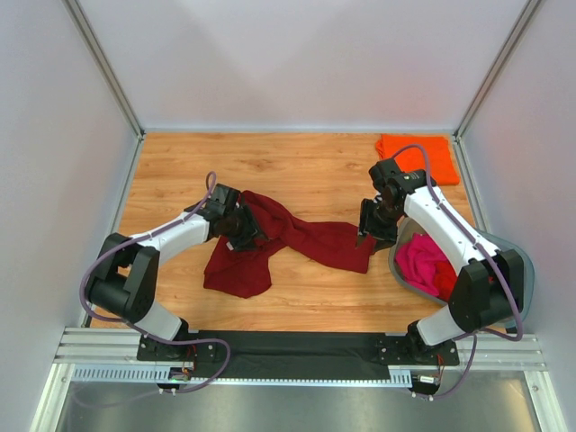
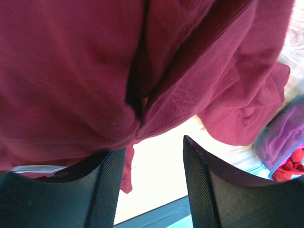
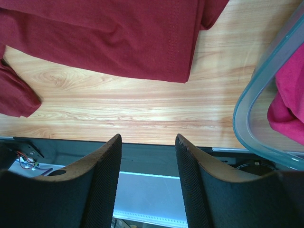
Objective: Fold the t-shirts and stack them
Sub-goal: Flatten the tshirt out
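A dark maroon t-shirt lies crumpled and stretched across the middle of the table; it fills the top of the left wrist view and of the right wrist view. My left gripper is low over its left part, jaws part open and closing on the cloth. My right gripper is open and empty at the shirt's right end. A folded bright orange t-shirt lies at the back right. A magenta-pink shirt and a red one lie in the tub.
The grey translucent tub stands at the right edge, close beside my right arm; its rim shows in the right wrist view and in the left wrist view. A black strip and metal rail run along the near edge.
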### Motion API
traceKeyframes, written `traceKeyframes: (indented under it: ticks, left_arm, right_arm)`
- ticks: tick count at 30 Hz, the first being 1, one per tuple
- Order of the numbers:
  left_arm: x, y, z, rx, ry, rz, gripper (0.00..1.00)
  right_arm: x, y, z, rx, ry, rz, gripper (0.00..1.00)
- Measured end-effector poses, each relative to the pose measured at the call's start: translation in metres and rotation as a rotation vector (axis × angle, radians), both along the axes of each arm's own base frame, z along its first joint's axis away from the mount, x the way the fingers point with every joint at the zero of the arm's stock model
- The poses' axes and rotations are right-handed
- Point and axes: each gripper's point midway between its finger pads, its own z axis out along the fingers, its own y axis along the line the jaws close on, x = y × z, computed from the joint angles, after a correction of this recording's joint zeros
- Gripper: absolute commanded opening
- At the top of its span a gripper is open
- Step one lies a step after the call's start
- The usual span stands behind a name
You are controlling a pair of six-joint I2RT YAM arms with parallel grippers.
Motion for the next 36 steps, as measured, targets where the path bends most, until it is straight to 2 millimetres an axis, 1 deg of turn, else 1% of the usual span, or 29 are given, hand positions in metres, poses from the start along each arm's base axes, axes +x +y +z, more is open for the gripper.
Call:
traceKeyframes:
  ticks: [4, 10, 14, 16, 17, 18, 20, 21, 23, 24, 27, 29, 31, 32, 33, 35, 36]
  left_arm:
    - [-0.001, -0.004, -0.004, 0.01, 0.019, 0.019, 0.53]
    - [0.003, -0.003, -0.005, 0.035, 0.01, 0.06, 0.45]
    - [0.004, -0.003, -0.006, 0.049, 0.008, 0.078, 0.44]
    - [0.004, -0.002, -0.006, 0.051, 0.009, 0.087, 0.36]
    - [0.005, -0.002, -0.006, 0.053, 0.008, 0.091, 0.3]
    - [0.005, -0.002, -0.006, 0.053, 0.01, 0.098, 0.2]
    - [0.006, 0.0, -0.006, 0.062, 0.013, 0.113, 0.11]
    - [0.006, 0.001, -0.004, 0.071, 0.019, 0.115, 0.0]
    - [0.009, 0.003, 0.004, 0.089, 0.023, 0.123, 0.0]
    - [0.011, 0.004, 0.011, 0.101, 0.021, 0.126, 0.0]
    - [0.024, 0.006, 0.041, 0.128, -0.02, 0.137, 0.0]
    - [0.028, 0.013, 0.065, 0.15, -0.065, 0.139, 0.0]
    - [0.025, 0.025, 0.087, 0.169, -0.106, 0.141, 0.0]
    - [0.023, 0.031, 0.095, 0.174, -0.122, 0.148, 0.0]
    - [0.02, 0.041, 0.104, 0.181, -0.139, 0.157, 0.0]
    - [0.014, 0.06, 0.115, 0.199, -0.158, 0.182, 0.0]
    - [0.012, 0.068, 0.118, 0.209, -0.165, 0.192, 0.0]
  right_arm:
    - [0.0, 0.0, 0.0, -0.001, 0.0, 0.004, 0.5]
    - [-0.003, -0.002, -0.004, -0.007, 0.011, 0.01, 0.5]
    - [-0.005, -0.003, -0.006, -0.01, 0.02, 0.011, 0.5]
    - [-0.006, -0.003, -0.008, -0.012, 0.023, 0.01, 0.5]
    - [-0.007, -0.003, -0.008, -0.012, 0.026, 0.01, 0.51]
    - [-0.008, -0.004, -0.009, -0.013, 0.028, 0.009, 0.51]
    - [-0.011, -0.004, -0.011, -0.014, 0.033, -0.001, 0.52]
    - [-0.013, -0.005, -0.012, -0.015, 0.036, -0.007, 0.52]
    - [-0.014, -0.006, -0.012, -0.02, 0.035, -0.014, 0.52]
    - [-0.013, -0.006, -0.012, -0.023, 0.032, -0.018, 0.52]
    - [-0.009, -0.008, -0.013, -0.032, 0.016, -0.021, 0.52]
    - [-0.006, -0.008, -0.013, -0.029, 0.007, -0.023, 0.53]
    - [0.0, -0.008, -0.015, -0.025, 0.002, -0.024, 0.52]
    - [0.004, -0.007, -0.016, -0.023, 0.001, -0.029, 0.49]
    - [0.008, -0.007, -0.018, -0.018, 0.002, -0.032, 0.48]
    - [0.017, -0.004, -0.023, -0.004, 0.0, -0.037, 0.48]
    - [0.021, -0.002, -0.027, 0.004, 0.0, -0.039, 0.49]
